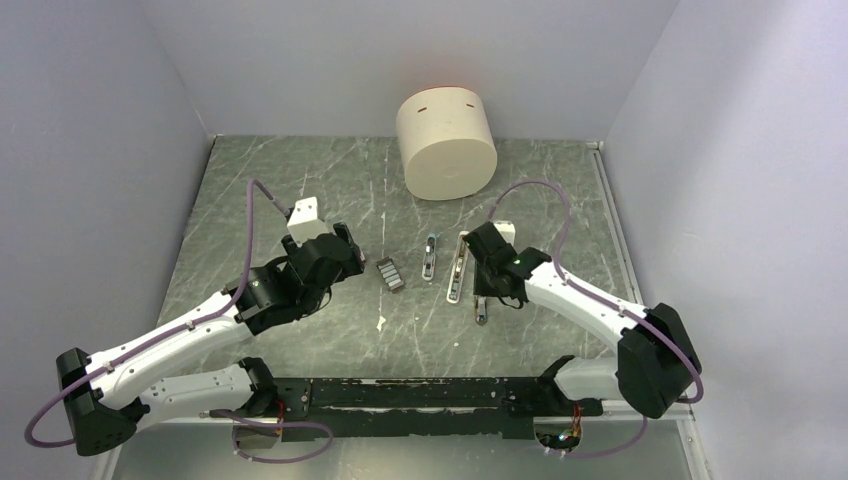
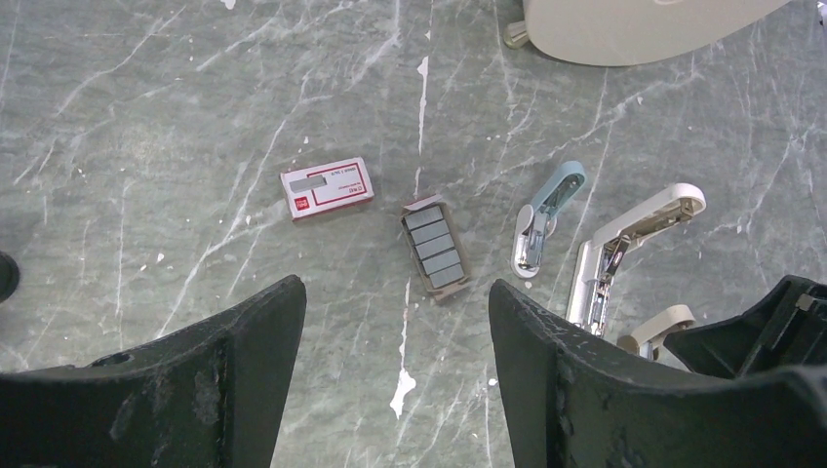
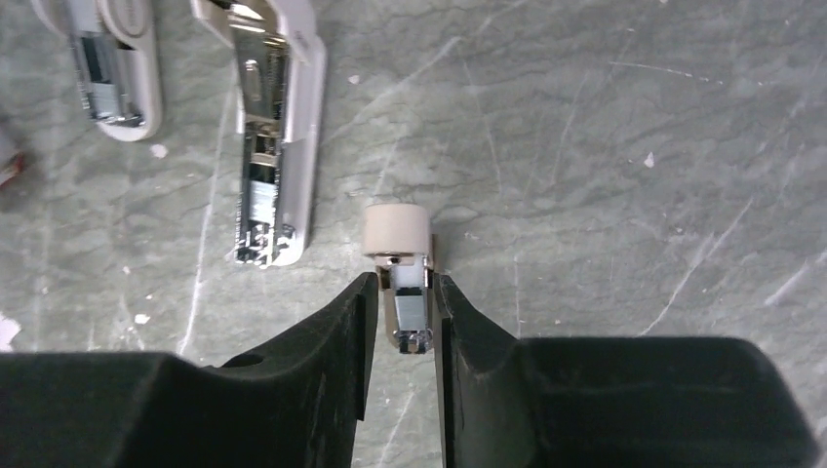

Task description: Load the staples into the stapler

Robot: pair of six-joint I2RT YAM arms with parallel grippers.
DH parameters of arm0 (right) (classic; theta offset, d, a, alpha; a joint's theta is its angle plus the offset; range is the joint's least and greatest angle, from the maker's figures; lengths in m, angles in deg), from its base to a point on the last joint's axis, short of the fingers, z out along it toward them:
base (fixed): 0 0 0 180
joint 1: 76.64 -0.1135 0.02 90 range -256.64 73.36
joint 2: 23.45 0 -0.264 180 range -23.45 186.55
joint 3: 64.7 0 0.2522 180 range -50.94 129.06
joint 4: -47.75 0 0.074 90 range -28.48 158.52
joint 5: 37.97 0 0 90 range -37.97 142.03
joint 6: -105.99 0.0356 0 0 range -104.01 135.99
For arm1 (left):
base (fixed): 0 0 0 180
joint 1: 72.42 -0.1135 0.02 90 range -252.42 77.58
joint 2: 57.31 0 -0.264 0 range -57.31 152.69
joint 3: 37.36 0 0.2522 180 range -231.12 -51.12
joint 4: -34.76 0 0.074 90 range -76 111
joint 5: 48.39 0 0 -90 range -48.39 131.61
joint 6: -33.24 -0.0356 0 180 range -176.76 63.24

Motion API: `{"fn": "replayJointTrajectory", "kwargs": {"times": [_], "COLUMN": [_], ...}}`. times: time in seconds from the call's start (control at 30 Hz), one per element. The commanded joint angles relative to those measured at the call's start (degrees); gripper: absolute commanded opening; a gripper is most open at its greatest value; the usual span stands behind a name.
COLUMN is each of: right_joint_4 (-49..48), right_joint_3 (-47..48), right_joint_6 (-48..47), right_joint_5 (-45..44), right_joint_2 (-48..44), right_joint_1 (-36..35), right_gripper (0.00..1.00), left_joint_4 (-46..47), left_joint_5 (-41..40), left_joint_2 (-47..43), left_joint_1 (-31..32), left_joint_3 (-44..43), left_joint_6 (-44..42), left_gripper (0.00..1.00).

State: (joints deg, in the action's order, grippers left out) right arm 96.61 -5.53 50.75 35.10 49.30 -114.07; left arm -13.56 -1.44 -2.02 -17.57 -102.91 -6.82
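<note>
The left end effector [image 2: 395, 292] hangs over the counter [image 1: 420, 340] with its fingers spread wide and nothing between them; just ahead of it lies the dark grey ridged block [image 2: 434, 250] of staples, resting in a small open tray, its long side running away from the fingers. The red-and-white box [image 2: 327, 188] lies closed just to the block's left, apart from it. To the right of the block comes a blue piece [image 2: 546, 219], then the white stapler [image 2: 624, 253] – flat on the counter, opened up with its metal rail showing, touched by neither arm. The right end effector [image 3: 403, 283] hovers over a beige piece [image 3: 398, 232], its fingers part open and not gripping it, while the rounded beige cap sticks out beyond the fingertips; this piece sits just right of the stapler's near end, not touching it. A large cream cylinder [image 1: 447, 143] stands at the back of the counter – well apart from everything else.
</note>
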Motion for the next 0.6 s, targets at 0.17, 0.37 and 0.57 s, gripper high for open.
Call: {"fn": "replayJointTrajectory", "kwargs": {"times": [0.17, 0.37, 0.57], "right_joint_4": [1.53, 1.66, 0.95], "right_joint_3": [-0.88, -1.79, -2.43], "right_joint_6": [3.10, 3.95, 3.56], "right_joint_5": [-4.25, -4.34, -3.44], "right_joint_2": [2.82, 4.60, 6.17], "right_joint_1": [0.78, 0.85, 1.15], "right_gripper": [0.37, 0.34, 0.31], "left_joint_4": [1.17, 1.06, 1.17], "left_joint_5": [-0.01, -0.10, 0.00], "left_joint_2": [-0.35, -0.36, -0.35], "left_joint_1": [-0.31, -0.36, -0.35], "left_joint_3": [-0.92, -0.85, -0.64], "left_joint_6": [-0.01, 0.17, 0.17], "left_gripper": [0.74, 0.74, 0.74]}}
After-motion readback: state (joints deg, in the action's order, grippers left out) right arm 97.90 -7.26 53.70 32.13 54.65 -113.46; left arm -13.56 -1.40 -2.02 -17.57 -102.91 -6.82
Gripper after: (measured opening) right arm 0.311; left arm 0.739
